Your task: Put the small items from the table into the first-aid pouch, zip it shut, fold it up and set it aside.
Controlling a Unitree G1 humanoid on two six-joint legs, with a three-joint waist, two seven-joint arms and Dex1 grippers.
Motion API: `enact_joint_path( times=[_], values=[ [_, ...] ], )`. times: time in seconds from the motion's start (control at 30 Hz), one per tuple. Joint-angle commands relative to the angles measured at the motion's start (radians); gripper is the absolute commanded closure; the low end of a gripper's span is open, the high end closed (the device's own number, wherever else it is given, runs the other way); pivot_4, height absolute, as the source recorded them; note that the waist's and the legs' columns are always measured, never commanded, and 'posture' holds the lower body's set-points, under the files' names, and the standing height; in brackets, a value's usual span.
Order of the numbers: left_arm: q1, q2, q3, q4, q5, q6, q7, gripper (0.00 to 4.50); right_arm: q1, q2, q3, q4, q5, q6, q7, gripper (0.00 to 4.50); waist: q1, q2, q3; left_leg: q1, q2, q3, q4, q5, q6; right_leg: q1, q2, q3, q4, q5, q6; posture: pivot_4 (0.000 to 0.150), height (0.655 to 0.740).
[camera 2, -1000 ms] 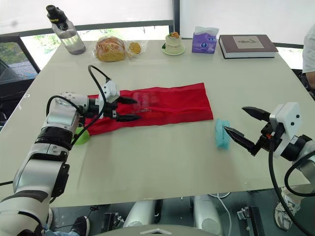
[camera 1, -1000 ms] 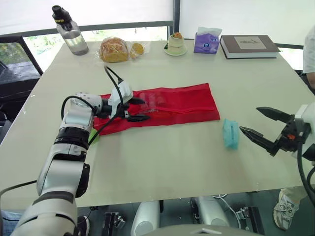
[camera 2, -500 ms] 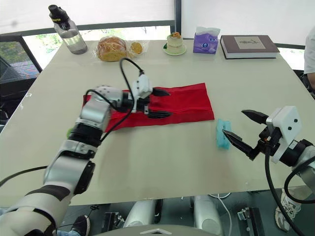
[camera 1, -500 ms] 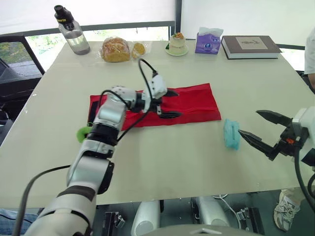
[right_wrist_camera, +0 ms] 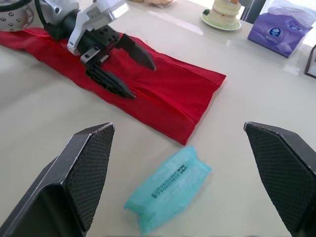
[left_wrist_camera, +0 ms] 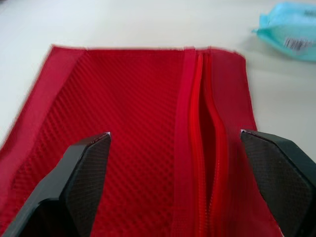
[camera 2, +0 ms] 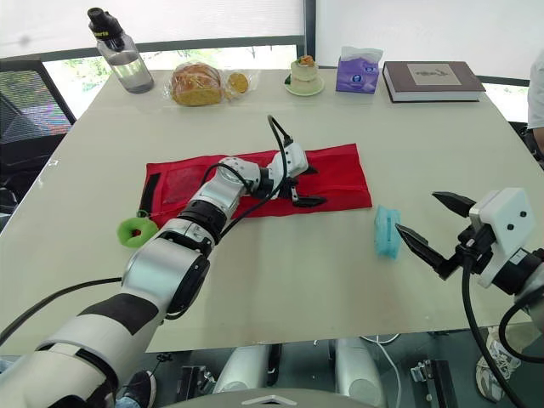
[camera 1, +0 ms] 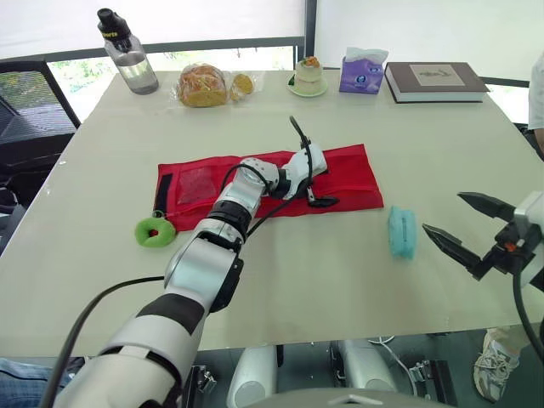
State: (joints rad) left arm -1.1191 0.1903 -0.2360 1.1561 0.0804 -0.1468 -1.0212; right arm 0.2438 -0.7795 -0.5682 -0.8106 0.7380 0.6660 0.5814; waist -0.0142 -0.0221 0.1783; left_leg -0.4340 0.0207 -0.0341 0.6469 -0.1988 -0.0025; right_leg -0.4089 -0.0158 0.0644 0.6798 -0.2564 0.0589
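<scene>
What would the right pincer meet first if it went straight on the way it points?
Probably the teal wipes pack lying just ahead of the right pincer, before the red pouch.

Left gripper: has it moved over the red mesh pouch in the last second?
Yes. The left gripper has travelled along the red mesh pouch from its left part to near its right end, towards the teal plastic packet.

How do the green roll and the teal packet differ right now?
Shape: the green roll is a round ring; the teal packet is a longer, flat soft pack.
Place: the green roll lies off the left end of the red pouch, the teal packet off its right end.
Reach: the teal packet sits just before the open right gripper; the green roll is far from it.
Both lie loose on the table, outside the pouch.
</scene>
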Motion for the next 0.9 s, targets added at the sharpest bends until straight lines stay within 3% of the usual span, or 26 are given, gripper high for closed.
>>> enact_joint_path(
  times=[0.03, 0.13, 0.17, 0.33, 0.43, 0.5, 0.9],
  values=[
    [-0.042, -0.005, -0.011, 0.024, 0.047, -0.074, 0.041, 0.07, 0.013, 0.005, -0.050, -0.045, 0.018, -0.003, -0.020, 0.00, 0.001, 0.000, 0.000, 0.000, 0.000, 0.000, 0.000, 0.000, 0.000, 0.000, 0.000, 0.000, 0.000, 0.000, 0.000, 0.150, 0.7400],
    [-0.059, -0.025, 0.003, 0.052, 0.054, -0.080, 0.074, 0.07, 0.020, 0.006, -0.056, -0.050, 0.021, -0.004, -0.032, 0.00, 0.001, 0.000, 0.000, 0.000, 0.000, 0.000, 0.000, 0.000, 0.000, 0.000, 0.000, 0.000, 0.000, 0.000, 0.000, 0.150, 0.7400],
    [-0.062, -0.029, 0.007, 0.057, 0.054, -0.081, 0.078, 0.30, 0.021, 0.006, -0.057, -0.051, 0.022, -0.004, -0.035, 0.00, 0.001, 0.000, 0.000, 0.000, 0.000, 0.000, 0.000, 0.000, 0.000, 0.000, 0.000, 0.000, 0.000, 0.000, 0.000, 0.150, 0.7400],
    [-0.079, -0.049, 0.019, 0.081, 0.060, -0.076, 0.098, 2.33, 0.022, 0.004, -0.050, -0.046, 0.019, -0.008, -0.040, 0.00, 0.001, 0.000, 0.000, 0.000, 0.000, 0.000, 0.000, 0.000, 0.000, 0.000, 0.000, 0.000, 0.000, 0.000, 0.000, 0.150, 0.7400],
    [-0.087, -0.054, 0.022, 0.091, 0.063, -0.074, 0.110, 4.00, 0.022, 0.002, -0.045, -0.044, 0.015, -0.010, -0.041, 0.00, 0.000, 0.000, 0.000, 0.000, 0.000, 0.000, 0.000, 0.000, 0.000, 0.000, 0.000, 0.000, 0.000, 0.000, 0.000, 0.150, 0.7400],
    [-0.090, -0.055, 0.023, 0.094, 0.063, -0.074, 0.114, 4.40, 0.019, 0.003, -0.050, -0.041, 0.024, -0.008, -0.043, 0.00, 0.001, 0.000, 0.000, 0.000, 0.000, 0.000, 0.000, 0.000, 0.000, 0.000, 0.000, 0.000, 0.000, 0.000, 0.000, 0.150, 0.7400],
    [-0.079, -0.055, 0.046, 0.084, 0.063, -0.108, 0.121, 4.40, 0.128, 0.031, -0.212, -0.070, 0.150, -0.024, -0.002, 0.00, 0.000, 0.000, 0.000, 0.000, 0.000, 0.000, 0.000, 0.000, 0.000, 0.000, 0.000, 0.000, 0.000, 0.000, 0.000, 0.150, 0.7400]
  ],
)
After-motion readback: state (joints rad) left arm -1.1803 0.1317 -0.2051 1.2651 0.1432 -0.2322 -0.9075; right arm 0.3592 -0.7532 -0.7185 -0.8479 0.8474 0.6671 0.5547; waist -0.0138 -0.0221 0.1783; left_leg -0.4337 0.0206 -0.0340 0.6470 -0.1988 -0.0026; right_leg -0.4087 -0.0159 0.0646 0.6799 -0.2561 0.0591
